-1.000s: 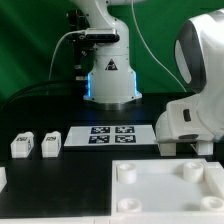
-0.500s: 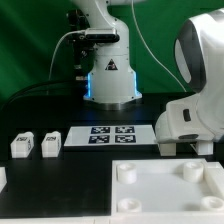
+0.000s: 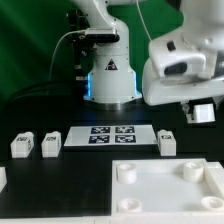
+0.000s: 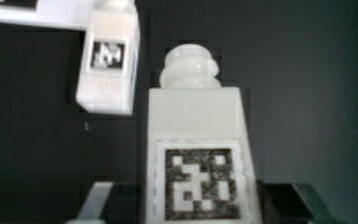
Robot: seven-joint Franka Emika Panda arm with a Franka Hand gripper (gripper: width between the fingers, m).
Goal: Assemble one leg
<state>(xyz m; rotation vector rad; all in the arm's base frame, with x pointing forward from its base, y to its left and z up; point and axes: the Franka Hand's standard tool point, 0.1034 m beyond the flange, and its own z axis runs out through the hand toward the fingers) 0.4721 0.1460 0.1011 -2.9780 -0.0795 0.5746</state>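
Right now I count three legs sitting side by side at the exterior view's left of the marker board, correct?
Not three, two. The exterior view shows one leg and a second leg sitting side by side at the exterior view's left of the marker board.

I see four small white plastic block-shaped legs, each with a black-and-white square tag: two point(image 3: 22, 146) point(image 3: 50, 144) sit close side by side on the counter at the exterior view's left, and a third point(image 3: 167, 143) rests on the counter at the exterior view's right. In the wrist view, the fourth leg point(image 4: 197, 140) fills the frame lengthwise, its tag facing the camera and its ribbed, rounded peg end pointing away. Another leg point(image 4: 108, 62) lies just beyond it on the dark counter, tag up.
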